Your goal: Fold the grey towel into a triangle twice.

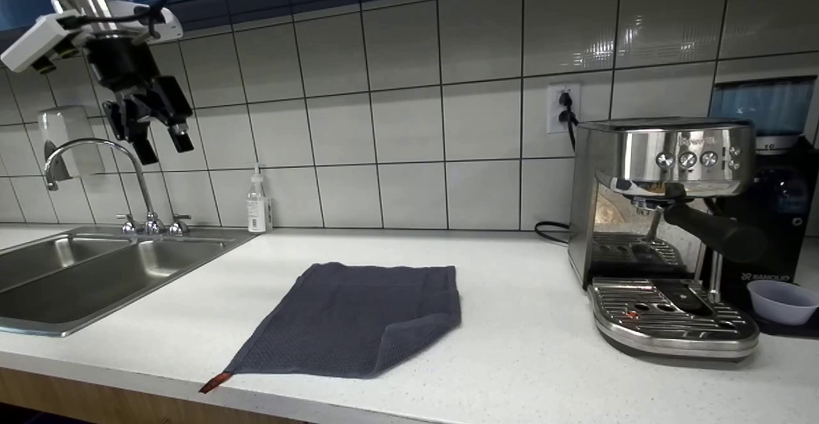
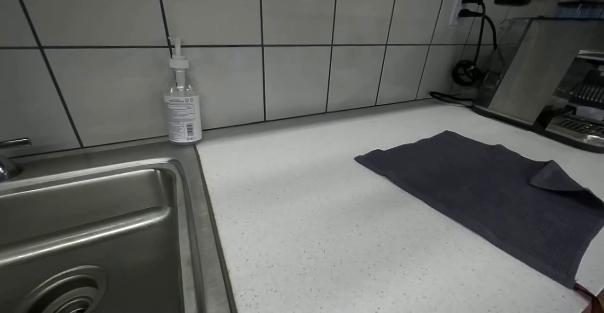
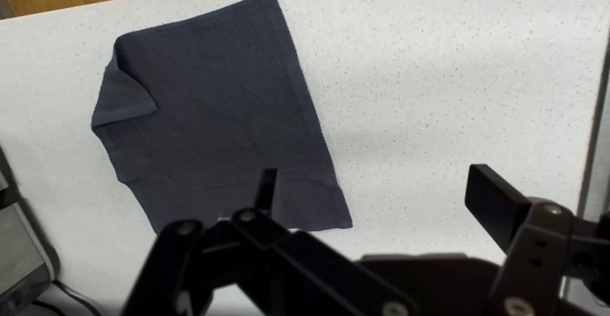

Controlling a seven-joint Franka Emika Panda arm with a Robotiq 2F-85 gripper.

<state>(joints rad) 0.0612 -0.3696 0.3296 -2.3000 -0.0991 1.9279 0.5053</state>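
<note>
Grey towel [image 1: 358, 315]: waffle-textured cloth, roughly square, lying mostly flat on speckled white table [image 1: 524, 353] between steel sink [image 2: 94, 159] and shiny metal espresso machine [image 1: 627, 226]. One corner turned over in a small triangular flap [image 3: 121, 101]; reddish-brown tag [image 1: 216, 382] sticks out from another corner, at the table edge. Black pincer [image 3: 380, 194] hangs well above the table, fingers [image 3: 493, 206] spread wide. Glossy pale wall tiles [image 1: 409, 123] behind.

Charcoal-grey, waffle-textured on the towel [image 1: 342, 321]; reddish-brown on its tag [image 1: 215, 382], at eight o'clock in an exterior view; speckled white on the countertop [image 1: 518, 321]; black on the gripper [image 3: 379, 193].
</note>
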